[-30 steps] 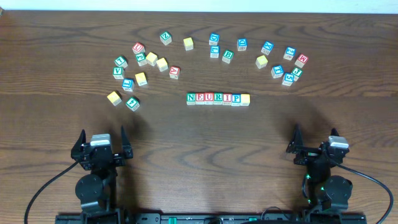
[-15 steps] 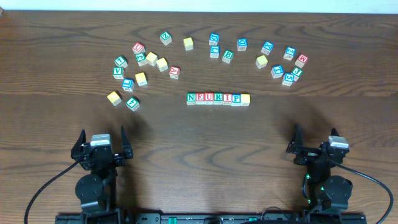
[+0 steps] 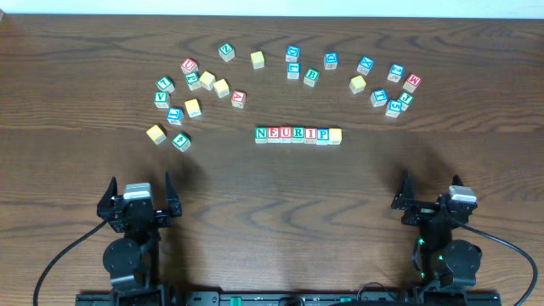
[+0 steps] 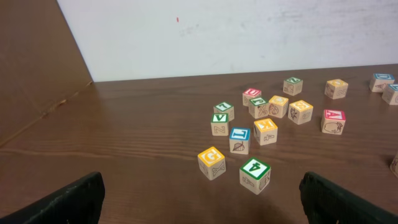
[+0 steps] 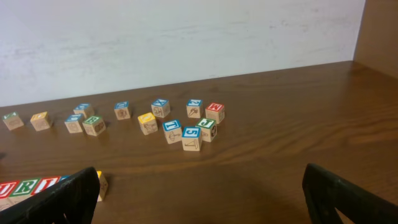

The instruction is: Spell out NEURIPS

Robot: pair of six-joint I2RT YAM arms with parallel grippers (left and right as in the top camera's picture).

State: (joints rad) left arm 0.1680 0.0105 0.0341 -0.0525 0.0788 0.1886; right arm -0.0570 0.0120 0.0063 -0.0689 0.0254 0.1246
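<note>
Seven wooden cubes stand in a tight straight row at the table's middle, reading N, E, U, R, I, P and ending on the right with a yellow-faced cube. In the right wrist view the row's right end shows at the lower left, partly behind a finger. My left gripper rests open near the front left edge, well back from the row, with nothing between its fingers. My right gripper rests open at the front right, also empty, its fingers wide apart.
Several loose letter cubes lie in an arc behind the row: a cluster at the back left, seen closer in the left wrist view, some in the middle, and a cluster at the back right. A white wall bounds the table's far edge.
</note>
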